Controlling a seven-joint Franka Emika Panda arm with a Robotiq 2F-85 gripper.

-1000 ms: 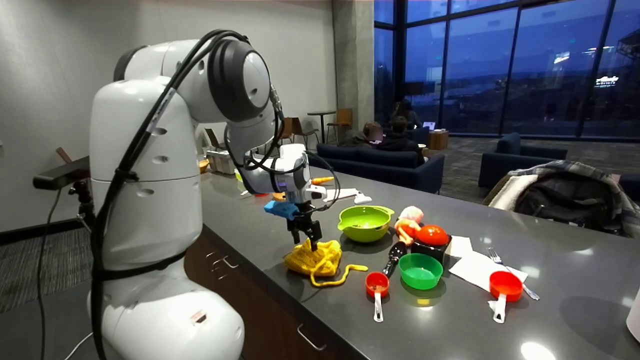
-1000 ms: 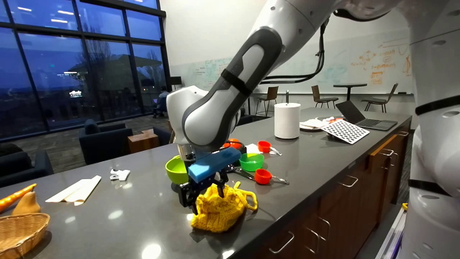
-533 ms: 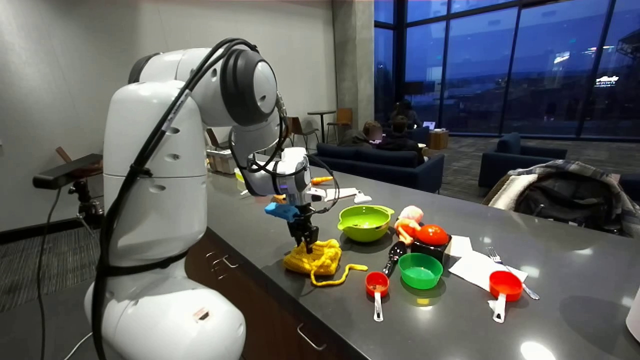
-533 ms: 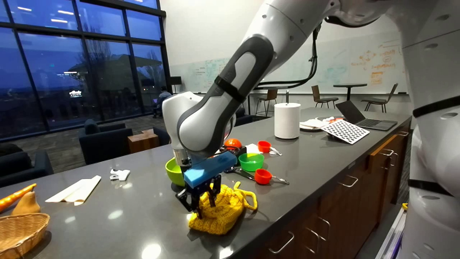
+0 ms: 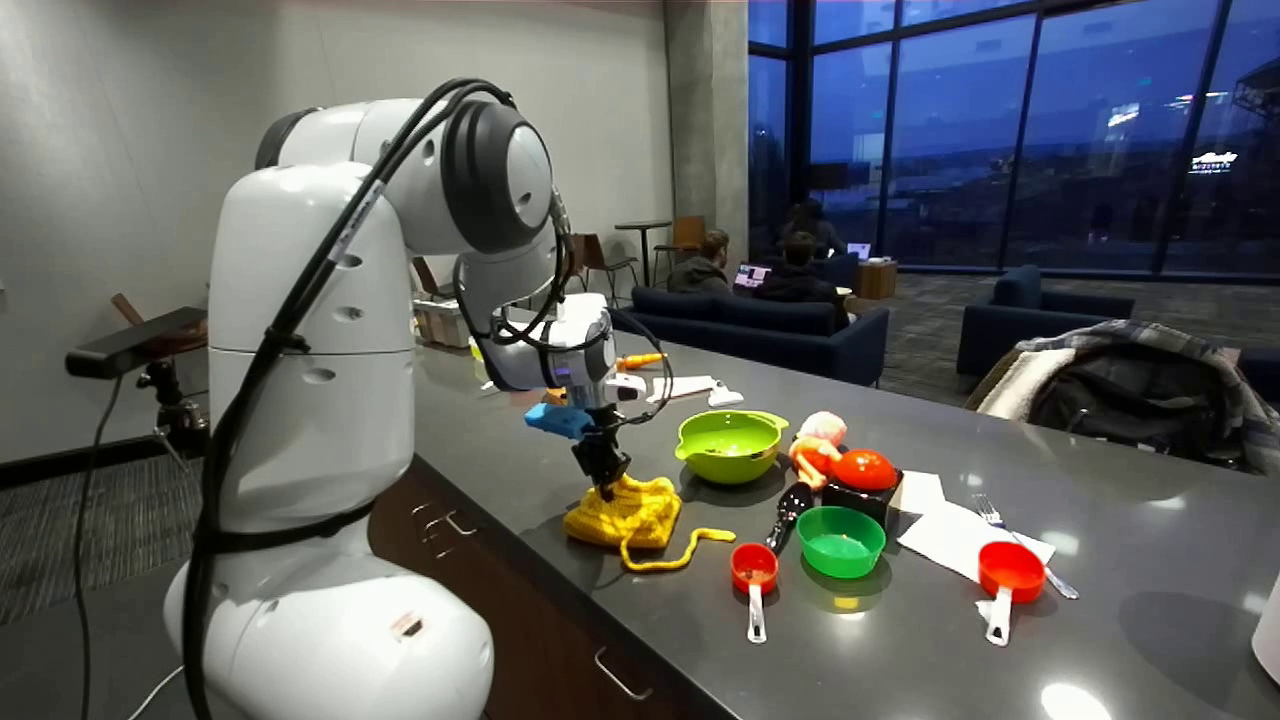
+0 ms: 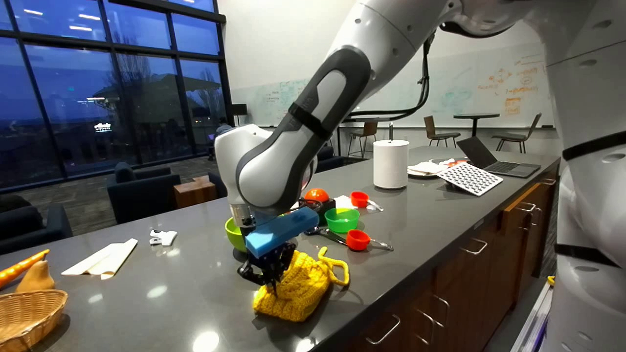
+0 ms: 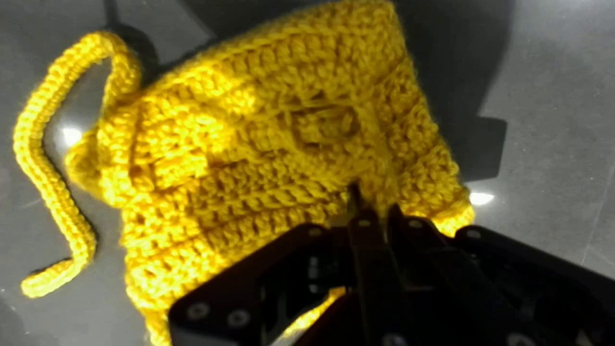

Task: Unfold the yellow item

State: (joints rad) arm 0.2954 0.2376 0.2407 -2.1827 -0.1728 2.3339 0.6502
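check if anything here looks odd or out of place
Yes: in an exterior view, a wooden drawer under the counter seems pulled out, its front jutting forward. The yellow item lies rumpled, its cord trailing loose to one side. No spill or damage stands out.

In both exterior views, tall dark-framed windows give onto a dim blue sky; beside them in an exterior view rise a concrete column and a pale grey wall, with a navy sofa on streaked grey carpet. In an exterior view, a dark armchair stands next to a wooden side table, and a whiteboard scrawled in orange and green backs a round table and chairs. The glossy dark-grey countertop, above brown wood cabinets, mirrors white spots of light.
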